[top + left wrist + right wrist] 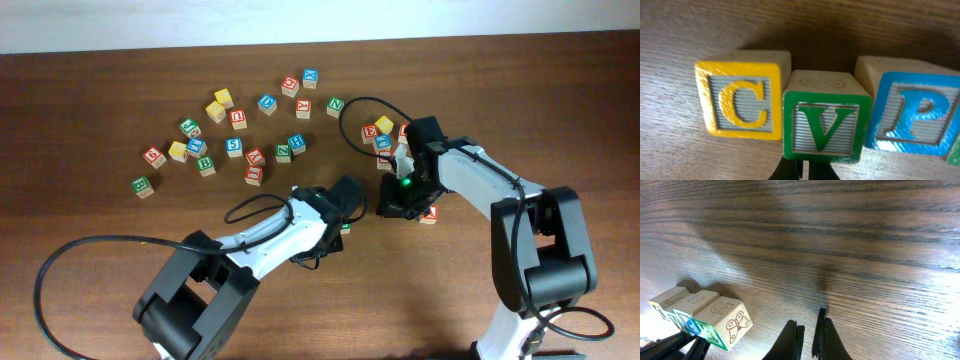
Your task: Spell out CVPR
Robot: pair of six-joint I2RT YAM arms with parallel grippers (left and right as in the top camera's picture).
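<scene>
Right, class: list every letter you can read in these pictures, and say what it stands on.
"C": yellow block, left wrist view.
"V": green block, beside it.
"P": blue block.
On the scattered blocks in the overhead view, most letters are too small to read.

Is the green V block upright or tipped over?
Upright: the green V block sits flat, letter right way up, between the yellow C and blue P blocks.

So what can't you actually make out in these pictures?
Left wrist: the right edge cuts the P block; only a green sliver shows beyond it.
Overhead: the left gripper covers most of the spelled row.
Right wrist: the three blocks' coloured faces show only at a slant, letters unclear.
</scene>
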